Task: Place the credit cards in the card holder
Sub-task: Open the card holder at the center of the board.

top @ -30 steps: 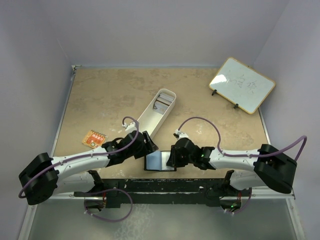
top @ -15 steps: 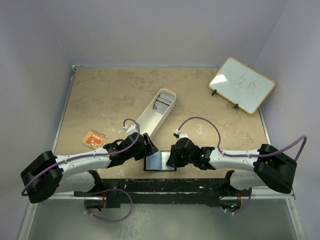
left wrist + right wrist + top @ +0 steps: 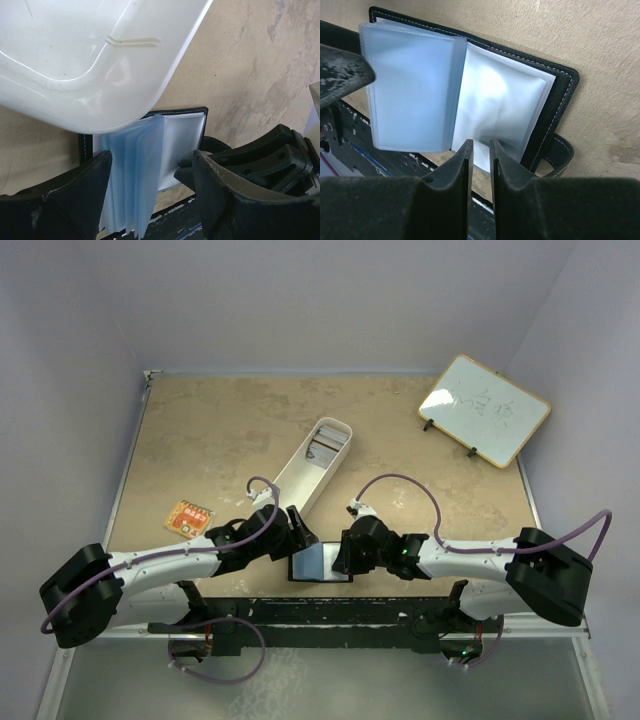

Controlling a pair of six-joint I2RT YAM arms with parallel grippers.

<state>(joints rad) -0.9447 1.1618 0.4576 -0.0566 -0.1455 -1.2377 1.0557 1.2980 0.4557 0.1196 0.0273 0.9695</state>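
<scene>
As the left arm (image 3: 170,558) crept a touch further toward the card holder (image 3: 320,562), I saw little else alter over the last second. A second before, its wrist sat slightly farther back; now the left jaws stood wide apart, straddling the holder's left side just under the near end of the white tray (image 3: 300,478). The right arm (image 3: 470,555) had not shifted at all. Its jaws were drawn nearly together at the lower edge of the right-hand sleeve, and I could not tell whether they actually pinched it or merely rested there.

The holder lay open at the near edge of the surface (image 3: 220,430), between the two arms, with its clear sleeves (image 3: 410,85) fanned up from the left half. It had stayed where it was.

The credit cards (image 3: 323,448) were stacked in the far end of the tray, well apart from the holder, and an orange card (image 3: 189,517) lay alone off to the left. I judged we were only preparing the holder; no card had gone in yet.
</scene>
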